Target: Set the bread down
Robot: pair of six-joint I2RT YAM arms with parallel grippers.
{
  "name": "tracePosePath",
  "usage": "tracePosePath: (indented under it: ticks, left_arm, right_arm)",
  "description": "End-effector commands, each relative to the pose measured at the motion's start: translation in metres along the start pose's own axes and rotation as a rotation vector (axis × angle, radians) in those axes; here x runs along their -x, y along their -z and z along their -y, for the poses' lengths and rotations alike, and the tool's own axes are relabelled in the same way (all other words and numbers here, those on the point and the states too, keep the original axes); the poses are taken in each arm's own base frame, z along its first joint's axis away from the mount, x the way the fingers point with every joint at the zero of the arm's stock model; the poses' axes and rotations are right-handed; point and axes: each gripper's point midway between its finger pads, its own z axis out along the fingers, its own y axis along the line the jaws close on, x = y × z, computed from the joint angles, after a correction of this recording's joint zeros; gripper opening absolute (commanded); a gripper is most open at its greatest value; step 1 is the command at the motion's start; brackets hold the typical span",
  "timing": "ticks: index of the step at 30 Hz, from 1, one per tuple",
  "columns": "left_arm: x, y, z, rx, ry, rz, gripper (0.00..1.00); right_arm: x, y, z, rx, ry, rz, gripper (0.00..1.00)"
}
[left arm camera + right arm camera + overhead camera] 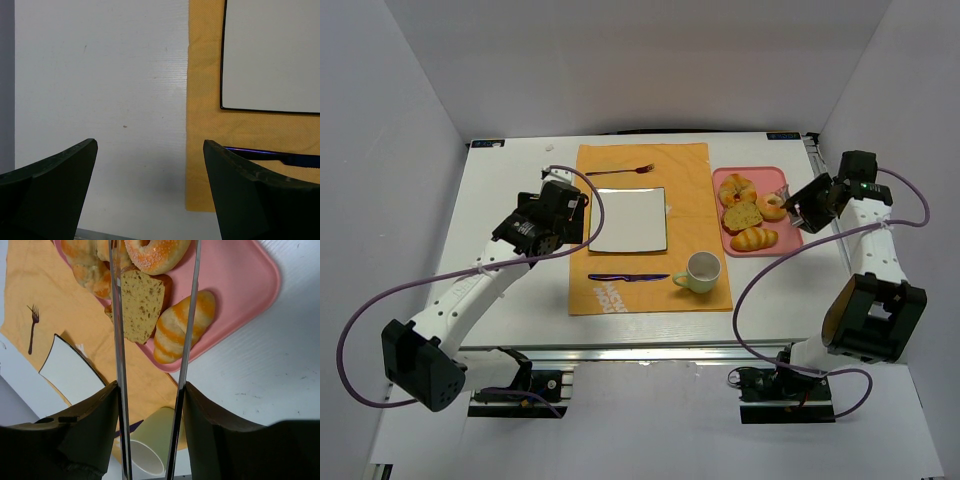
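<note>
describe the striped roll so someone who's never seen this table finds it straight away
Look to the pink tray just right of the orange mat. Of the breads on it, the roll lies at the near end. It alone has orange and pale stripes, unlike the cut slice and sugared doughnut behind it.

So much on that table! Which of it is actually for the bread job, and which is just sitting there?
Likely for the job:
- breads on the pink tray
- tongs clamped in the right gripper
- white plate, probably where a bread goes

Just lying about:
- fork
- knife
- cup
- orange placemat
</note>
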Motion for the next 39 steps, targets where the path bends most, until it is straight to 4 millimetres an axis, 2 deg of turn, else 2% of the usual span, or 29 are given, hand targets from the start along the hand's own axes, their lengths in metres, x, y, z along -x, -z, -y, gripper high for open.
tracePosePath:
  ticks: [1,11,13,14,15,17,18,21,24,29,31,34,35,37,38,39]
  left_arm:
    - [0.007,0.003,0.0,0.001,0.002,0.024,0.98]
    - [0.004,0.0,-0.002,0.021,-0.011,0.014,0.98]
    - [0.004,-0.001,-0.002,0.024,-0.015,0.012,0.98]
    - [0.004,-0.001,-0.003,0.027,-0.014,0.012,0.98]
    - [0.004,-0.001,-0.002,0.026,-0.016,0.013,0.98]
    - [0.003,-0.001,-0.003,0.032,-0.02,0.009,0.98]
    - [0.004,-0.001,-0.003,0.033,-0.02,0.01,0.98]
    - [0.005,-0.001,-0.005,0.043,-0.022,0.013,0.98]
    - [0.006,-0.001,-0.006,0.046,-0.025,0.014,0.98]
    - [0.009,-0.001,-0.007,0.054,-0.025,0.02,0.98]
    - [0.011,0.001,-0.009,0.057,-0.025,0.028,0.98]
    - [0.013,0.003,-0.011,0.063,-0.014,0.036,0.98]
    - [0.014,0.005,-0.012,0.064,-0.008,0.043,0.98]
    - [0.016,0.008,-0.015,0.073,0.012,0.052,0.98]
    - [0.017,0.009,-0.016,0.073,0.022,0.057,0.98]
    - [0.018,0.011,-0.017,0.076,0.031,0.061,0.98]
  right_arm:
    - [0.0,-0.011,-0.007,0.049,-0.038,-0.025,0.57]
    - [-0.011,-0.035,0.01,0.003,-0.069,-0.07,0.57]
    - [-0.009,-0.038,0.011,0.002,-0.067,-0.067,0.53]
    - [-0.01,-0.04,0.012,-0.004,-0.068,-0.072,0.51]
    - [-0.008,-0.042,0.012,-0.002,-0.068,-0.066,0.42]
    - [-0.007,-0.042,0.01,0.002,-0.073,-0.066,0.34]
    - [-0.007,-0.04,0.008,0.005,-0.075,-0.065,0.25]
    - [0.0,-0.03,0.001,0.019,-0.077,-0.041,0.15]
    - [0.011,-0.01,-0.009,0.024,-0.056,0.004,0.13]
    - [0.028,0.036,-0.031,0.063,0.034,0.082,0.13]
    - [0.022,0.052,-0.04,0.103,0.07,0.072,0.14]
    - [0.001,0.067,-0.065,0.169,0.166,0.025,0.13]
    - [-0.019,0.068,-0.079,0.192,0.219,-0.013,0.13]
    - [-0.041,0.07,-0.099,0.219,0.276,-0.045,0.11]
    - [-0.076,0.071,-0.121,0.262,0.341,-0.103,0.1]
    - [-0.092,0.07,-0.132,0.284,0.365,-0.128,0.1]
